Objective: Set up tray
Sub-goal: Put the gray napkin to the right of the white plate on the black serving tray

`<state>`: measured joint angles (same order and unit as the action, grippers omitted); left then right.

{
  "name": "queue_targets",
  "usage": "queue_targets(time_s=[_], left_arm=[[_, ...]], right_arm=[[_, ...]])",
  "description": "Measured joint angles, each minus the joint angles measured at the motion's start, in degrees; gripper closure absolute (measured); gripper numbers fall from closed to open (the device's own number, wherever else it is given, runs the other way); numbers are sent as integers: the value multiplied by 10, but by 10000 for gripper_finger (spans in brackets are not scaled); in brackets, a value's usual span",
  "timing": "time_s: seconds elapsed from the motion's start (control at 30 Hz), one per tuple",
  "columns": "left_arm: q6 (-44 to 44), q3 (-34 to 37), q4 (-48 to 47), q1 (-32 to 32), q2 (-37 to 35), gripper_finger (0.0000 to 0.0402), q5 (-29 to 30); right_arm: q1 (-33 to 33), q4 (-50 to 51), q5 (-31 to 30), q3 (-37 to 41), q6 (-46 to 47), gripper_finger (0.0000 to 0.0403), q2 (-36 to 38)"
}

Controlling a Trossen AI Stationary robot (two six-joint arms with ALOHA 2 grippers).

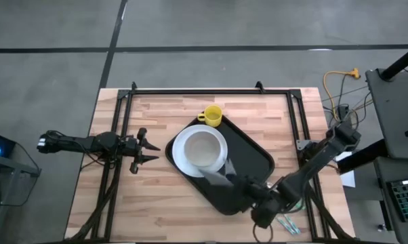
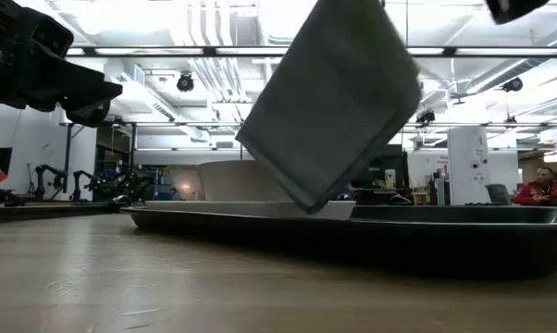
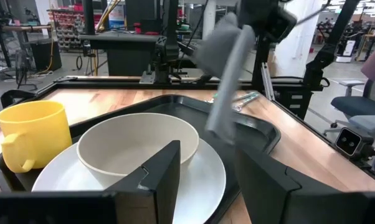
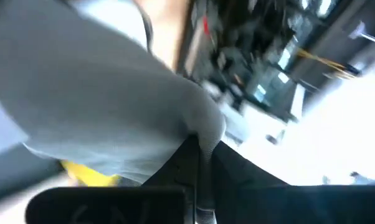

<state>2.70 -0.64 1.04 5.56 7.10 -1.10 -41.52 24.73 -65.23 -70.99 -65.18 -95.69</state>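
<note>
The black tray lies askew mid-table. On it sits a white plate carrying a cream bowl, and a yellow mug stands at its far corner. My right gripper is over the tray's near part, shut on a folded grey cloth that shows in the low view as a hanging slab. My left gripper waits open, left of the tray, pointing at the plate and the bowl. My right gripper pinches the grey cloth between its two fingers at one folded edge, with several layers bunched there. The cloth hangs tilted below and ahead of the fingers, lifted clear. Its lower corner hangs just above the tray near the plate.
Some cutlery lies on the wood by the table's near right corner, beside the right arm. Bare wood stretches left of and nearer than the tray. A black frame rail runs along the far edge. A person sits in the room behind.
</note>
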Motion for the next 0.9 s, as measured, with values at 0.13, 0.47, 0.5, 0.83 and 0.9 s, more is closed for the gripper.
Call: queue_targets(time_s=[0.13,0.47,0.5,0.83,0.9], left_arm=[[0,0,0,0,1,266,0],[0,0,0,0,4,266,0],[0,0,0,0,4,266,0],[0,0,0,0,7,266,0],[0,0,0,0,7,266,0]], right_arm=[[0,0,-50,-2,-30,390,-20],[-1,3,-53,7,-71,391,-24],[-1,3,-53,7,-78,391,-24],[-1,2,-33,7,-78,391,-24],[-1,3,-16,8,-76,391,-24]])
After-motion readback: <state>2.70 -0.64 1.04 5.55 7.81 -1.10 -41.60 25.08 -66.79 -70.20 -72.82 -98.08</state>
